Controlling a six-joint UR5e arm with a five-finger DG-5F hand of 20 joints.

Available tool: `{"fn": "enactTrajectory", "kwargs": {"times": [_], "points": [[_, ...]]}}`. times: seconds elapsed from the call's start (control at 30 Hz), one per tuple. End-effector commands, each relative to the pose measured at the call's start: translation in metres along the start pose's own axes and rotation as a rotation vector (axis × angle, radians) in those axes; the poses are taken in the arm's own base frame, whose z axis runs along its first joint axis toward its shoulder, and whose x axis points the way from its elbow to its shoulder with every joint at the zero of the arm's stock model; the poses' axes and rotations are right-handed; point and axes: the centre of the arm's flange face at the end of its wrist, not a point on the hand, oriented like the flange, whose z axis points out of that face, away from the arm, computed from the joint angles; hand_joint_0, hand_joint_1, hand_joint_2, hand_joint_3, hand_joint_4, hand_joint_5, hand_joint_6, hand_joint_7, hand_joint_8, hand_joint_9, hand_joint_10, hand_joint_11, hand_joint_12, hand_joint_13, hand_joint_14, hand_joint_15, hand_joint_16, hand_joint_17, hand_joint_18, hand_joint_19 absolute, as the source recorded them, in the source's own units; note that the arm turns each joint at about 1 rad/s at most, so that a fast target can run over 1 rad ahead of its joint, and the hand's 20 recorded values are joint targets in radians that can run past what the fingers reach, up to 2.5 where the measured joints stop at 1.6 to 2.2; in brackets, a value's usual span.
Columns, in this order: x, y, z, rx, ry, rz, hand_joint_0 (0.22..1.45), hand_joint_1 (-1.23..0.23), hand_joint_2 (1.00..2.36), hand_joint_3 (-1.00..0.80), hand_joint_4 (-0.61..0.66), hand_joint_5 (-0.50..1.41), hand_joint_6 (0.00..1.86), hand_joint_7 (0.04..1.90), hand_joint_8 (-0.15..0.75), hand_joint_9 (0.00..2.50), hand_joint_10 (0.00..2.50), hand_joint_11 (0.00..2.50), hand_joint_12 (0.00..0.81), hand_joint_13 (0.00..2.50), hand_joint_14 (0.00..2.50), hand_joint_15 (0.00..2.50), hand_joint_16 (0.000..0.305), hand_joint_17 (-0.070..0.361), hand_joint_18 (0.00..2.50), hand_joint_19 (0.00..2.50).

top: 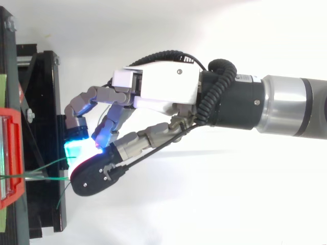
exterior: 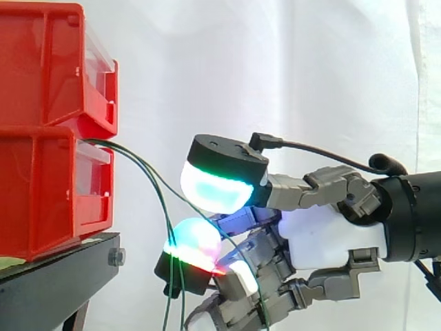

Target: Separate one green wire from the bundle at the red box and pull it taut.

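Two red bins (exterior: 41, 186) are stacked on the black stand (exterior: 55, 283), straight ahead of the hand (exterior: 324, 238), with the white curtain (exterior: 275, 69) behind. The hand is level and reaches toward the bins with its front end just short of them.

The green wires (exterior: 153, 181) leave the seam between the upper and lower bin. They start roughly level, pointing out at the hand, then bend over. By the hand's front end their long axis is near vertical, and they drop away below it. One strand swings further in, under the hand's upper tip and down toward the palm side. From above, the wires (top: 45, 168) run from the bin edge across to the hand.

I cannot tell whether the hand actually has hold of a wire or the wires just pass through it. The wires look slack and curved.

There is a small label (top: 246, 78) on the wrist, its print too small to read.
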Motion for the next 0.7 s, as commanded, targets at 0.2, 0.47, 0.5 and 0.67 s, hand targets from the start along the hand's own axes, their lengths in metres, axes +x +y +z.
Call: {"fn": "enactTrajectory", "kwargs": {"times": [0.2, 0.47, 0.5, 0.67], "points": [[0.004, 0.002, 0.0, 0.0, -0.005, 0.012, 0.62, -0.71, 1.02, -0.22, 0.15, -0.19, 0.85, 1.24, 0.316, 1.06, 0.02, 0.77, 0.325, 0.91, 0.02, 0.45, 0.044, 0.099, 0.71, 0.44], [0.0, 0.016, -0.011, 0.061, -0.002, 0.007, 0.62, -0.72, 1.02, -0.16, 0.11, -0.2, 0.87, 1.21, 0.316, 1.04, 0.02, 0.79, 0.325, 0.9, 0.02, 0.45, 0.044, 0.099, 0.7, 0.43], [-0.001, 0.021, -0.014, 0.07, -0.002, 0.002, 0.63, -0.73, 1.02, -0.16, 0.12, -0.2, 0.87, 1.21, 0.312, 1.04, 0.02, 0.79, 0.324, 0.9, 0.02, 0.45, 0.044, 0.099, 0.7, 0.43], [-0.001, 0.028, -0.023, 0.107, -0.008, -0.005, 0.63, -0.73, 1.02, -0.16, 0.11, -0.2, 0.87, 1.21, 0.313, 1.04, 0.02, 0.78, 0.324, 0.9, 0.02, 0.44, 0.044, 0.099, 0.7, 0.43]]}}
